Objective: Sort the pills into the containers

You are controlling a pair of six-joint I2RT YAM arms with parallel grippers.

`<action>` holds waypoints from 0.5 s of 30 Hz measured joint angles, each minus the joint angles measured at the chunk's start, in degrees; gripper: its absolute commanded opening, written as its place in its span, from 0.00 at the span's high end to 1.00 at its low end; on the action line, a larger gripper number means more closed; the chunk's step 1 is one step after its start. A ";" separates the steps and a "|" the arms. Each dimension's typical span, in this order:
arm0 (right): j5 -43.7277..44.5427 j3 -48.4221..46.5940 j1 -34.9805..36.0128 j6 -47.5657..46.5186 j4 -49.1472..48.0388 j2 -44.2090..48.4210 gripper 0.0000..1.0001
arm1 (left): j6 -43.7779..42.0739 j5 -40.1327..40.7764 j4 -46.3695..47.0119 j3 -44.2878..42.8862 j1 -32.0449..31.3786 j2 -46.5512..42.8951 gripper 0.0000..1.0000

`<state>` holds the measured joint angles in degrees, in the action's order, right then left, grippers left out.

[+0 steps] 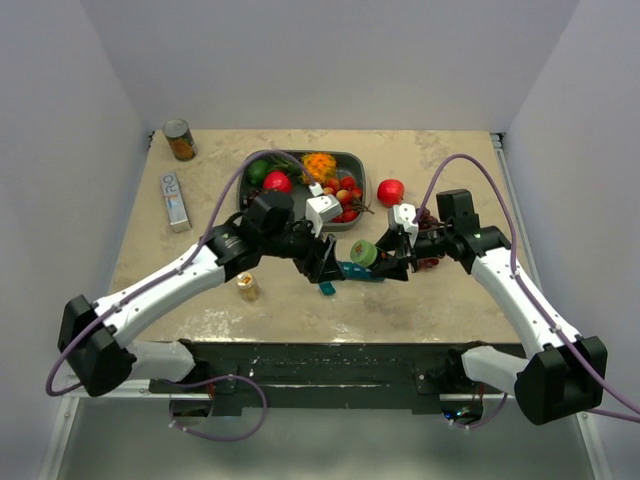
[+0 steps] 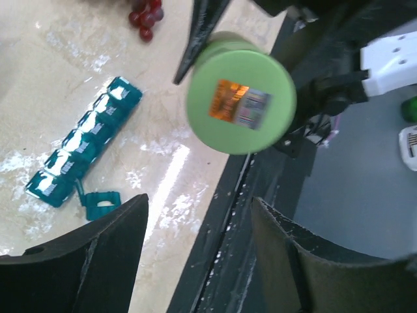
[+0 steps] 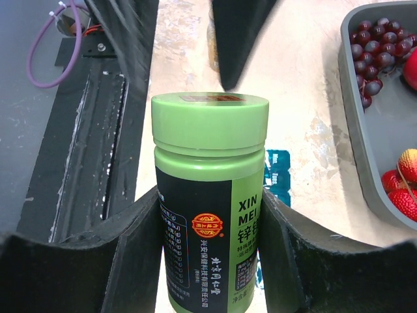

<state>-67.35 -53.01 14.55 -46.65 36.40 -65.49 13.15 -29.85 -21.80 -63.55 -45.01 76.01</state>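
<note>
My right gripper [image 1: 388, 262] is shut on a green pill bottle [image 1: 364, 253] with a black label and holds it above the table. In the right wrist view the bottle [image 3: 208, 195] sits between both fingers, cap on. My left gripper [image 1: 325, 262] is open and empty, facing the bottle's green cap [image 2: 240, 98] a short way off. The teal-blue strip of containers [image 1: 355, 270] lies on the table under the bottle, lids shut [image 2: 85, 140] but for one at its left end. The small teal piece [image 2: 101, 202] at its end is the open lid, still attached. No loose pills show.
A grey fruit tray [image 1: 362, 165] stands behind the grippers. A red fruit [image 1: 390, 190] and dark grapes [image 2: 146, 16] lie near the right arm. A small amber bottle [image 1: 247, 287] stands front left. A white box [image 1: 176, 200] and a tin can [image 1: 180, 140] are far left.
</note>
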 measured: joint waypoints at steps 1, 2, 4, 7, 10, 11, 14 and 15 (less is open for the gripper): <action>0.04 0.00 0.02 0.00 0.00 0.00 1.00 | 0.83 -0.57 0.76 0.98 0.00 -1.73 0.28; 0.11 0.00 0.02 0.00 0.00 0.00 1.00 | 1.55 -1.05 1.64 1.92 0.00 -3.61 0.25; 0.15 0.00 0.00 -0.04 0.00 0.00 1.00 | 4.92 -0.92 3.96 3.19 -0.02 -7.17 0.22; 0.31 0.00 0.02 -0.15 0.02 0.00 1.00 | 11.52 0.81 8.33 3.82 -0.04 -10.36 0.20; 0.31 0.00 0.02 -0.33 0.02 0.02 1.00 | 18.93 3.67 12.87 4.68 -0.04 -10.91 0.16; 0.33 0.00 0.02 -0.35 0.02 0.02 1.00 | 21.14 4.61 13.75 4.85 -0.04 -10.60 0.15; 0.33 0.00 0.02 -0.35 0.02 0.02 1.00 | 25.92 7.06 14.95 4.87 -0.15 -8.83 0.13; 0.33 0.00 0.02 -0.35 0.02 0.02 1.00 | 26.77 7.76 14.88 4.83 -0.26 -8.22 0.13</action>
<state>-67.02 -53.01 14.57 -47.00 36.42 -65.47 39.92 -22.09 -6.92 -58.72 -45.28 67.79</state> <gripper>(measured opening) 0.539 0.862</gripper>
